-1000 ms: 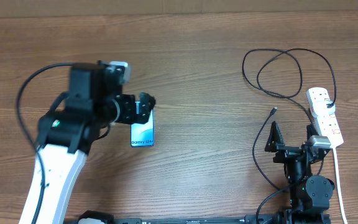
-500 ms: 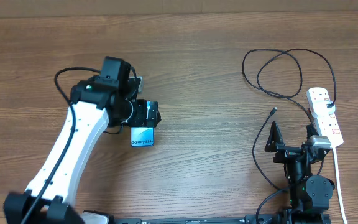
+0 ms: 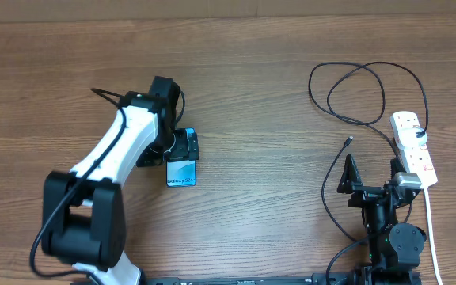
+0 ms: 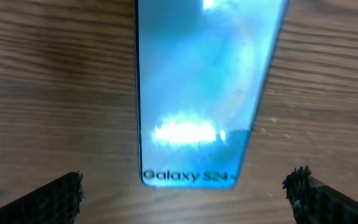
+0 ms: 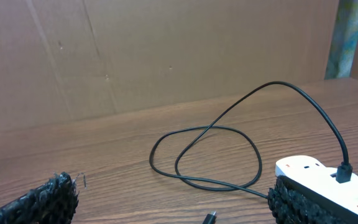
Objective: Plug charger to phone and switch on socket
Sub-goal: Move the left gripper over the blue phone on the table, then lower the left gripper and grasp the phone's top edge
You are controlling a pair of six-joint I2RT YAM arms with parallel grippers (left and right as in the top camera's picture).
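Left fingers [image 4: 48,199] now wide astride phone [image 4: 197,93]

phone [image 3: 181,172]: left | socket [image 3: 415,150]: far right | charger [image 5: 279,83]: looped behind socket, apparently plugged in

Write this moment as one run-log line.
left end effector open over Galaxy S24 phone | right end effector open | charger tip unplugged | socket untouched
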